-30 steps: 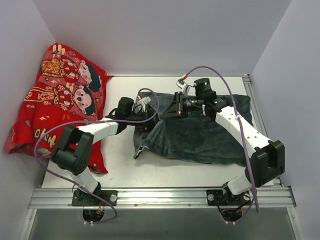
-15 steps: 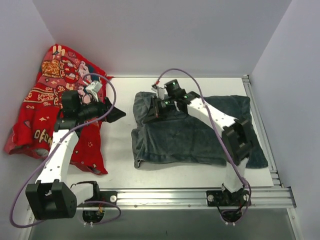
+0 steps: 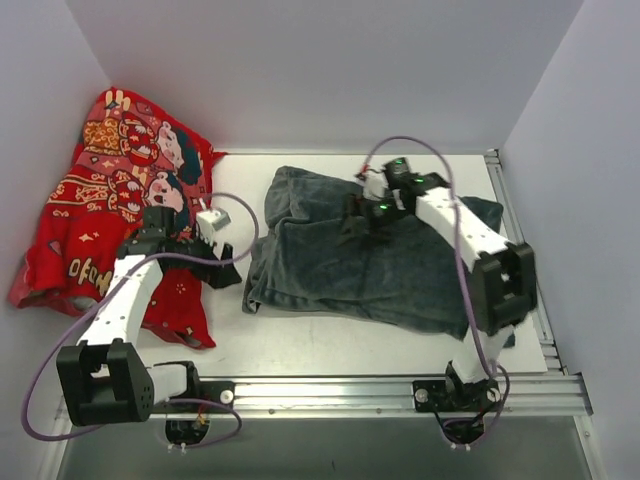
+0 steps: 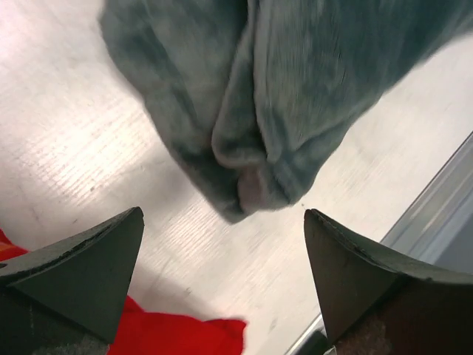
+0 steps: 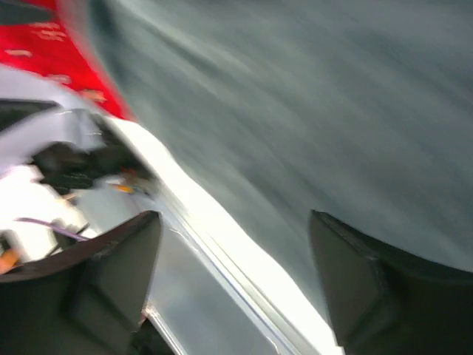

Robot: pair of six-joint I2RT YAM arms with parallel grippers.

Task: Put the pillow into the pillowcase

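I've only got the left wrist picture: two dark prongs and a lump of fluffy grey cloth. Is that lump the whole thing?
Observer: No. From above, that is just the near left corner of the pillowcase, which sprawls across the table.
Visitor: And the red scrap at the bottom?
Observer: It's the edge of a large red pillow printed with cartoon figures, heaped on the far left.
Visitor: Is there a second arm?
Observer: Yes. The right gripper hangs over the pillowcase's far half, jaws open, holding nothing.
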